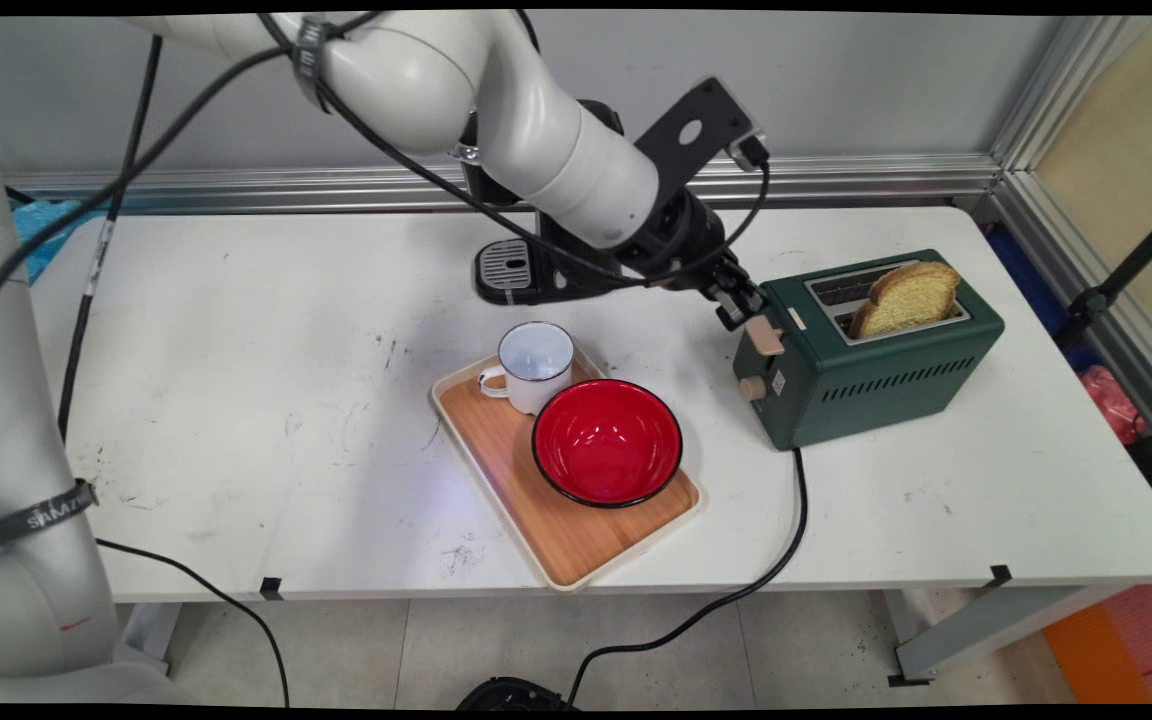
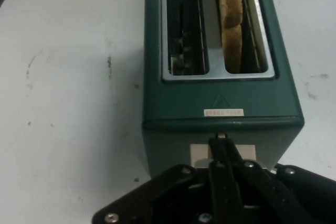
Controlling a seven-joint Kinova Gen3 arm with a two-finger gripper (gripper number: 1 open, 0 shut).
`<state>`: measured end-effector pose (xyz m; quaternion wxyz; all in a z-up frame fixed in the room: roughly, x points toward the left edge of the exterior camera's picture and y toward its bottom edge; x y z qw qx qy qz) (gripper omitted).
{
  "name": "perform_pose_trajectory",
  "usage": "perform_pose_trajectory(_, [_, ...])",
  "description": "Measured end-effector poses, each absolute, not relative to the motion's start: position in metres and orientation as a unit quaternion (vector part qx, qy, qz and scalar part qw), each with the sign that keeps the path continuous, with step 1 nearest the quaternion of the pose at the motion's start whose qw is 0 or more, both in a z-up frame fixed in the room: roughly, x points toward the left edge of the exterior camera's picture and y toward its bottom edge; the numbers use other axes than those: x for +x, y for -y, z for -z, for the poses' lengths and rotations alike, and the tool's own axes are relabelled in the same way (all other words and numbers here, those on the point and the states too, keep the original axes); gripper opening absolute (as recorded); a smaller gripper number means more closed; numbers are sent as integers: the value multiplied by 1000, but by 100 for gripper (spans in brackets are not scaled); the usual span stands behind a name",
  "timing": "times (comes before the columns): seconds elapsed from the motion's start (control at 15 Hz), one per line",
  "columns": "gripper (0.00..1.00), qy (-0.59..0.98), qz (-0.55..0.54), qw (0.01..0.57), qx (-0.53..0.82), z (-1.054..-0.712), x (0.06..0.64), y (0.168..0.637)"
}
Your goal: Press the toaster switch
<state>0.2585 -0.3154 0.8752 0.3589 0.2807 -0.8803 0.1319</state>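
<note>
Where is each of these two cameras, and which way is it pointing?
Main view: fixed above the table's near side, looking down across it to the wall; shows the white arm, tray, mug and red bowl.
Hand view: rides on the hand, looking down along the gripper at the toaster's end with the lever; shows black linkage and fingers pressed together.
Shared: the green toaster, its bread slice and the gripper.

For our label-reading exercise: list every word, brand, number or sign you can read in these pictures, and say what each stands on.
"SHIMZ…", only partly legible: on the grey strap round the arm's lower link.
Small pale sticker on the green toaster top: lettering too blurred to read.
Raised triangle mark above that sticker: a sign, no words.
</note>
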Motion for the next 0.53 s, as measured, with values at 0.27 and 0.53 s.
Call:
perform_pose_trajectory(0.27, [0, 881, -134, 354, 284, -866, 249, 319])
perform_pose_trajectory(0.53, [0, 882, -133, 348, 287, -856, 241, 322])
